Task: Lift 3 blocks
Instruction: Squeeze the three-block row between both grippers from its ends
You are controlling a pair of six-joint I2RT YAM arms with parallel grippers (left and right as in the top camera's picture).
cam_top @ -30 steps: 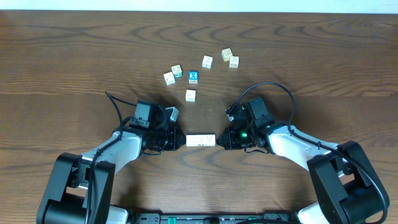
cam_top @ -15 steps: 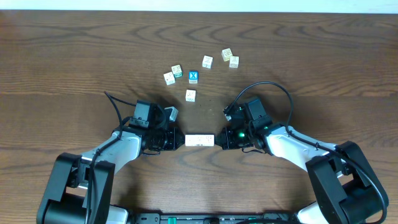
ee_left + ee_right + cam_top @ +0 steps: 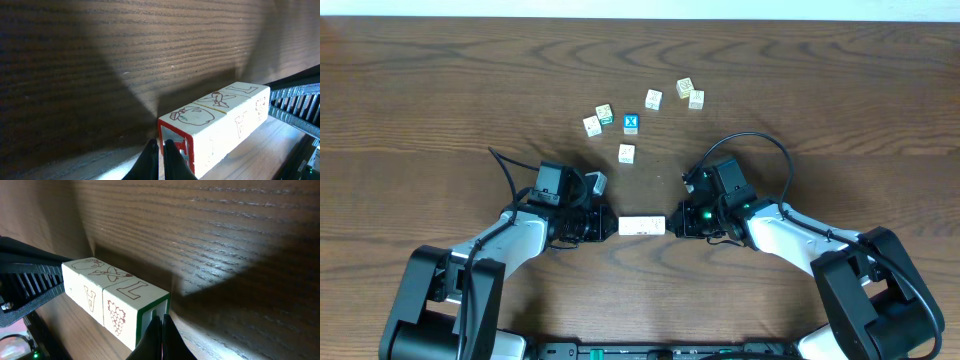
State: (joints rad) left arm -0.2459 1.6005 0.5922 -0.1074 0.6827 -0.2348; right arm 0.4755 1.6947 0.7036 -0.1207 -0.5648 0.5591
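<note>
Wood table (image 3: 440, 90): three blocks (image 3: 642, 225), end to end, pinched between left gripper (image 3: 612, 226) and right gripper (image 3: 672, 222) (both closed). Lift judged pending; raise together, pressure equal.

Between the pincers: the row of three blocks (image 3: 642, 225) fills the gap, butted against the left pincer (image 3: 616, 226) and the right pincer (image 3: 669, 224), both pinched shut.
Just ahead: bare table (image 3: 800, 110), then a lone cube (image 3: 627, 153).
Farther ahead: a scatter of cubes (image 3: 631, 123) bars a straight reach.
Left pincer's outer side: bare table.
</note>
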